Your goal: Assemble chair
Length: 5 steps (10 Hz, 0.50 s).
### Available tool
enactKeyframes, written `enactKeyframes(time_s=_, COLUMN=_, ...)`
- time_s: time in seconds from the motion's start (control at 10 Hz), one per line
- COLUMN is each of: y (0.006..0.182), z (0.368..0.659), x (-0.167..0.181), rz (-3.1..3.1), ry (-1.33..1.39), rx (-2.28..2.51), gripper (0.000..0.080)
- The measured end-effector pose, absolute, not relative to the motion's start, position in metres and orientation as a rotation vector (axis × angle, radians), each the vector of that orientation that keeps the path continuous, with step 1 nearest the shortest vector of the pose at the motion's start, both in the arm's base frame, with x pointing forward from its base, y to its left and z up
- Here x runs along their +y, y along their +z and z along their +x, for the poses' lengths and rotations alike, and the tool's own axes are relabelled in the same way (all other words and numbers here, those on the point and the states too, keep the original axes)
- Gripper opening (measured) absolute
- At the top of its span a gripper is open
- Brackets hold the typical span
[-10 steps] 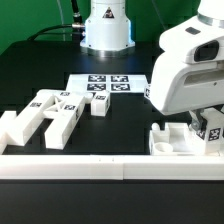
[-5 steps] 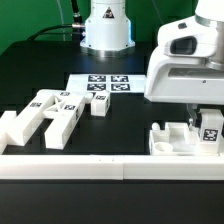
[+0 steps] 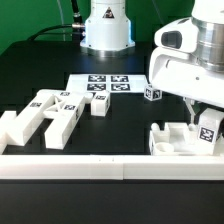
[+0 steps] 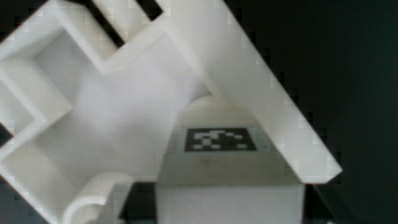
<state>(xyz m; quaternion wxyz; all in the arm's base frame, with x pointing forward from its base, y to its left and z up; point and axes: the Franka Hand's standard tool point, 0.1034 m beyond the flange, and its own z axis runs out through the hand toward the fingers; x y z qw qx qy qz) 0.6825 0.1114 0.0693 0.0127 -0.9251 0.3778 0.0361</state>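
In the exterior view my gripper point(image 3: 207, 118) is at the right, shut on a white tagged chair part point(image 3: 210, 129). It holds this part upright against the partly built white chair point(image 3: 168, 138) near the front rail. In the wrist view the held tagged part point(image 4: 221, 140) fills the space between my jaws and rests on slanted white plates and bars of the chair point(image 4: 80, 110). My gripper point(image 4: 222, 205) shows only at the picture's edge. Several loose white chair parts point(image 3: 48, 112) lie at the exterior view's left. A small tagged block point(image 3: 152, 93) sits behind the chair.
The marker board point(image 3: 103, 84) lies flat at the middle back. A long white border rail point(image 3: 100, 166) runs along the front edge. The robot's white base point(image 3: 106, 28) stands at the back. A small white block point(image 3: 100, 105) sits in front of the marker board.
The arm's white hand has turned in place, uncovering the small tagged block behind the chair. The held part stays nearly in place at the chair.
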Motion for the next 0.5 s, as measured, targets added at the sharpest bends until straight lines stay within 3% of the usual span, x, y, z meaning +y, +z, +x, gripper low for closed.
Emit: enactKeyframes(time_s=0.5, y=0.0696, z=0.6831, x=0.1117, rz=-2.688, ry=0.108, rx=1.600, gripper=0.0290)
